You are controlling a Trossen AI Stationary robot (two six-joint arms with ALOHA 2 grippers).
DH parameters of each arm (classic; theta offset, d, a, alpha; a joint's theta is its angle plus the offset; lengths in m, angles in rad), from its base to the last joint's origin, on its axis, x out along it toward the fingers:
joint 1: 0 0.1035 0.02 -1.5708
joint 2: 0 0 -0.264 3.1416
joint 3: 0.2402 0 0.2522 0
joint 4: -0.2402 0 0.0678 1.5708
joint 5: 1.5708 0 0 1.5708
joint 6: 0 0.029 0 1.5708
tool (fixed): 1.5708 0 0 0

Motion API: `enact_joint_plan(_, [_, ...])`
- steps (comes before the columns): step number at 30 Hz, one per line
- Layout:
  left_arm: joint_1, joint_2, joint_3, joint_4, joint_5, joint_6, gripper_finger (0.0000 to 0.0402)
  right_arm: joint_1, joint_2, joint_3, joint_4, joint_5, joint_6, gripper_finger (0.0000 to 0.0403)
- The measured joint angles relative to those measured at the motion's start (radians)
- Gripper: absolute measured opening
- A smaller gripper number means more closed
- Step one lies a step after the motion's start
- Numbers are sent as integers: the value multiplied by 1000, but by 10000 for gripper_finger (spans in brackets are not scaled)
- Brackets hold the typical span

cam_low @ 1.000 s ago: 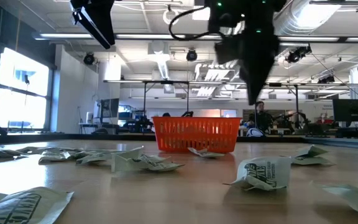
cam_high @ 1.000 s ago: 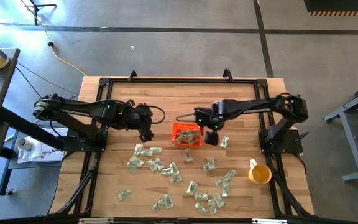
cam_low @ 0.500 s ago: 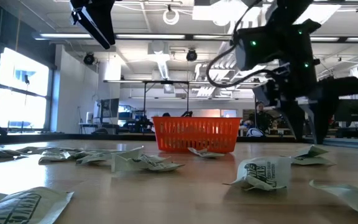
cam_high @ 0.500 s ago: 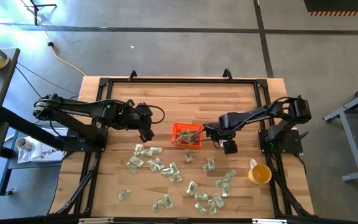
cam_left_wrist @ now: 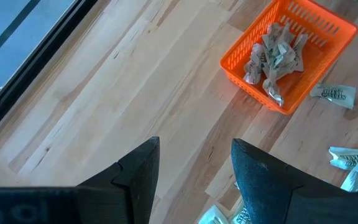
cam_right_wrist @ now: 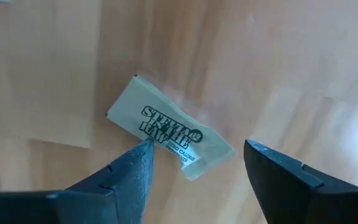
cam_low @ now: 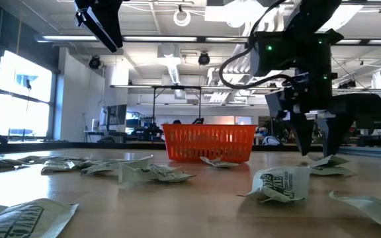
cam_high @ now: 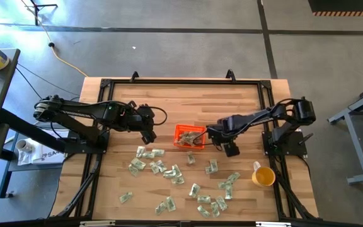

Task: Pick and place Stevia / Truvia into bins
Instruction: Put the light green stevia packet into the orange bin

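Right gripper (cam_right_wrist: pixel 194 177) low over the table at the orange bin's (cam_high: pixel 183 130) three o'clock, fingers spread around one Stevia sachet (cam_right_wrist: pixel 169 134) lying flat, more sachets (cam_high: pixel 169 170) scattered toward six o'clock, left gripper (cam_left_wrist: pixel 194 180) spread, raised at nine o'clock.

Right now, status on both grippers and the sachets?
Right gripper open, low over one Stevia sachet beside orange bin. Left gripper open, raised, idle. Bin part-filled; many sachets remain. Nothing blocking.

Wooden table (cam_high: pixel 169 94): orange bin (cam_high: pixel 188 135), scattered sachets (cam_high: pixel 162 168), yellow cup (cam_high: pixel 263 176).
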Motion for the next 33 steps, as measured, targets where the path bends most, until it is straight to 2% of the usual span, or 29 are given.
enact_joint_plan(5, [0, 0, 0, 0, 0, 0, 232, -28, 22, 0, 0, -75, 36, 197])
enact_joint_plan(10, [0, 0, 0, 0, 0, 0, 232, -54, 42, 4, 0, -105, 95, 116])
enact_joint_plan(16, [0, 0, 0, 0, -7, 6, 232, -69, 22, 2, -3, -147, 247, 14])
enact_joint_plan(23, [0, 0, 0, 2, -10, 20, 232, -52, -119, 53, 46, -86, 387, 11])
enact_joint_plan(27, [0, 0, 0, 2, -10, 20, 232, -66, -197, 109, 150, -65, 433, 10])
enact_joint_plan(30, [0, 0, 0, 3, -11, 21, 232, -91, -199, 141, 268, -122, 461, 27])
enact_joint_plan(33, [0, 0, 0, 7, -11, 24, 232, -110, -148, 175, 364, -183, 498, 45])
